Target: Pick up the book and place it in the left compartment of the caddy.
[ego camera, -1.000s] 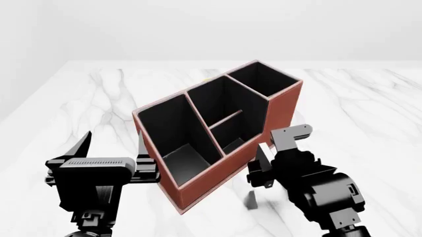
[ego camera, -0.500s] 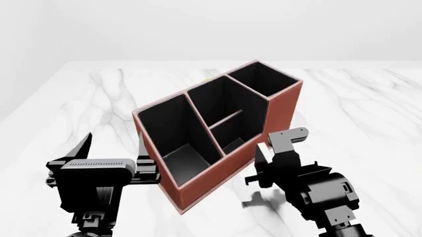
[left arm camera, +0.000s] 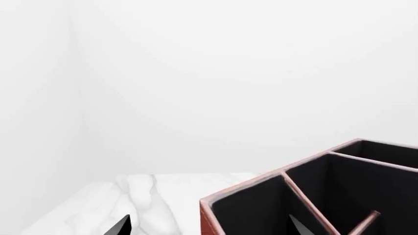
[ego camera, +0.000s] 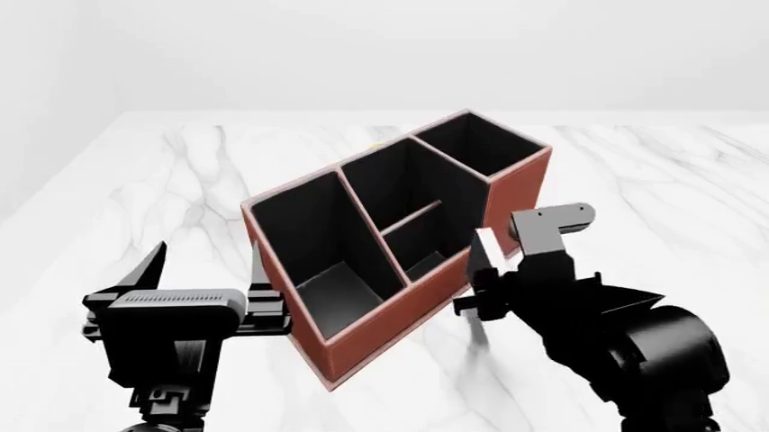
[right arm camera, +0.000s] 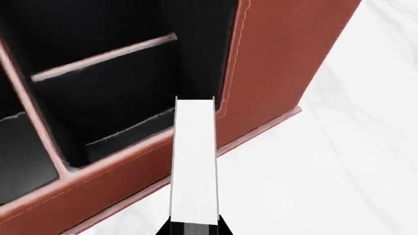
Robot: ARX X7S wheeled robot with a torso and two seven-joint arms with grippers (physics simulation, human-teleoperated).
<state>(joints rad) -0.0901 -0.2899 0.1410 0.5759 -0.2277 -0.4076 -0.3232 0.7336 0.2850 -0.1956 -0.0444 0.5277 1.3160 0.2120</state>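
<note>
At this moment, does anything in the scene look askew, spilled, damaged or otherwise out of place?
Nothing looks damaged or spilled. The caddy stands upright but sits diagonally on the marble table. The book is held edge-on in the right gripper, beside the caddy's front wall. The left gripper is open, left of the caddy.

the book (right arm camera: 194, 161) shows only its white page edge, held on edge above the marble, just beside the caddy's (ego camera: 481, 236) reddish-brown long wall by the divided middle bay. the left compartment (ego camera: 322, 247), widest and black-lined with a slanted pink rim, appears empty, though its floor is partly hidden.
</note>
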